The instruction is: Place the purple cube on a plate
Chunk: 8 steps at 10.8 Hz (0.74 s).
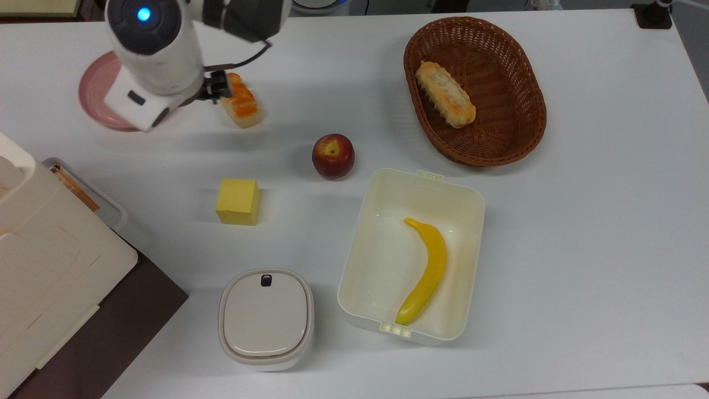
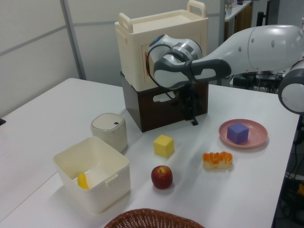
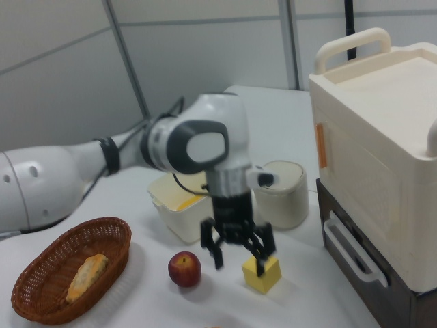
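The purple cube [image 2: 237, 132] rests on the pink plate [image 2: 251, 140], near its middle, with nothing touching it. In the top view the arm covers the cube and leaves just the plate's left part [image 1: 93, 91] in sight. My gripper [image 3: 240, 258] hangs open and empty above the table, well clear of the plate. In the left view the gripper [image 2: 193, 118] is to the plate's left, in front of the dark cabinet base. In the top view the gripper [image 1: 217, 90] is beside the glazed bread roll [image 1: 242, 106].
A yellow cube [image 1: 238, 201] and an apple [image 1: 333, 155] lie mid-table. The wicker basket [image 1: 498, 133] holds a bread loaf. A white tub [image 1: 426, 176] holds a banana. A lidded white pot [image 1: 266, 318] and a cream cabinet [image 2: 161, 52] stand at the top view's lower left.
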Each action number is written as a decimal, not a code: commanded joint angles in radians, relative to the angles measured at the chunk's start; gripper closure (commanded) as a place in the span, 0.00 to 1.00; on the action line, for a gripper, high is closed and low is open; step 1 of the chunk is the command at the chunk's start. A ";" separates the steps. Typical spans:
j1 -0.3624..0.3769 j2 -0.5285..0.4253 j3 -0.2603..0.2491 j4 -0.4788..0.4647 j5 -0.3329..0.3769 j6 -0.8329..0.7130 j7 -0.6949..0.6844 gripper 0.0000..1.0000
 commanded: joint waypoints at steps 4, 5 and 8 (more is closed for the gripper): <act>0.003 -0.105 0.133 0.036 0.125 -0.007 0.276 0.00; 0.002 -0.103 0.147 0.036 0.125 0.005 0.304 0.00; 0.012 -0.113 0.153 0.011 0.125 0.082 0.321 0.00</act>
